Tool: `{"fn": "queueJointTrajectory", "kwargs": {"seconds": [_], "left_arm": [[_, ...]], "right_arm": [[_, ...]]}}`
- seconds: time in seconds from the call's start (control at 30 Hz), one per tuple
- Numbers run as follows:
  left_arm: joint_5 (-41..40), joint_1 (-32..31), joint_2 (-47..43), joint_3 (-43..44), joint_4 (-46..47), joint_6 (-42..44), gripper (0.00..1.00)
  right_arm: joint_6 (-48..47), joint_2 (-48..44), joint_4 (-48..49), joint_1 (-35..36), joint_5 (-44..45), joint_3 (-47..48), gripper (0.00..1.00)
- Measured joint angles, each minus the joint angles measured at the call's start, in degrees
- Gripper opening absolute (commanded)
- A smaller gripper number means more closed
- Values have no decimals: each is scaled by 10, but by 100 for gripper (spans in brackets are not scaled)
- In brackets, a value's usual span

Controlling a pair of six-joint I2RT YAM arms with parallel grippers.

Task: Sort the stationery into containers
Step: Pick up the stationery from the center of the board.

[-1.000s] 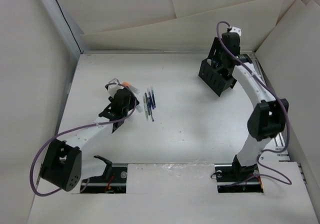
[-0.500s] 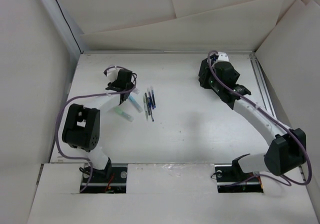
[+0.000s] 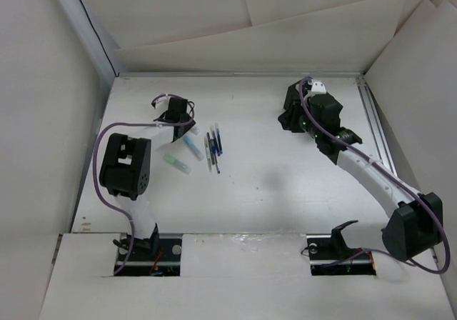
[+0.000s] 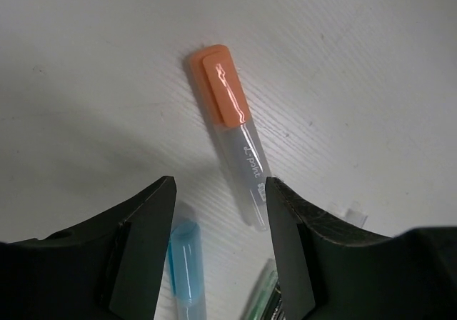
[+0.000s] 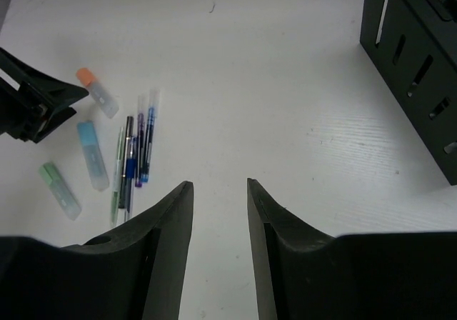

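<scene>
**Top external view.** We see the left end effector (image 3: 173, 113) low over the far left of the table (image 3: 271, 184), near the pens (image 3: 213, 147), which lie side by side on the bare surface. A blue-capped piece (image 3: 191, 147) and a green-capped piece (image 3: 178, 163) lie close to them. The right end effector (image 3: 289, 118) hangs at the far right. Its arm hides most of the organizer in this view.

**Left wrist view.** The fingers are spread and hold nothing. They straddle the clear end of the orange-capped piece (image 4: 232, 131), which lies flat and slanted on the table. We judge the barrel to be smooth, glossy and rounded. Closing off-centre could squirt it sideways or roll it against the blue-capped piece. The cap's flat clip may resist rolling.

**Right wrist view.** The fingers are spread and empty. The organizer (image 5: 410, 56), rigid black plastic with slotted walls, stands well apart from all the stationery. We judge that a thin pen released carelessly could catch in a slot.
</scene>
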Motion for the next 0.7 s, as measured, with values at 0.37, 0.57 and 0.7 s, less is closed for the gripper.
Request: {"fn": "queueJointTrajectory", "kwargs": {"seconds": [0.37, 0.57, 0.7], "left_arm": [[-14, -3, 89, 107, -28, 15, 50], [-27, -7, 118, 146, -49, 21, 43], [-50, -16, 130, 158, -61, 28, 25]], "right_arm": [[0, 14, 7, 11, -22, 0, 43], [0, 24, 15, 22, -35, 0, 43], [0, 27, 18, 23, -41, 0, 43]]}}
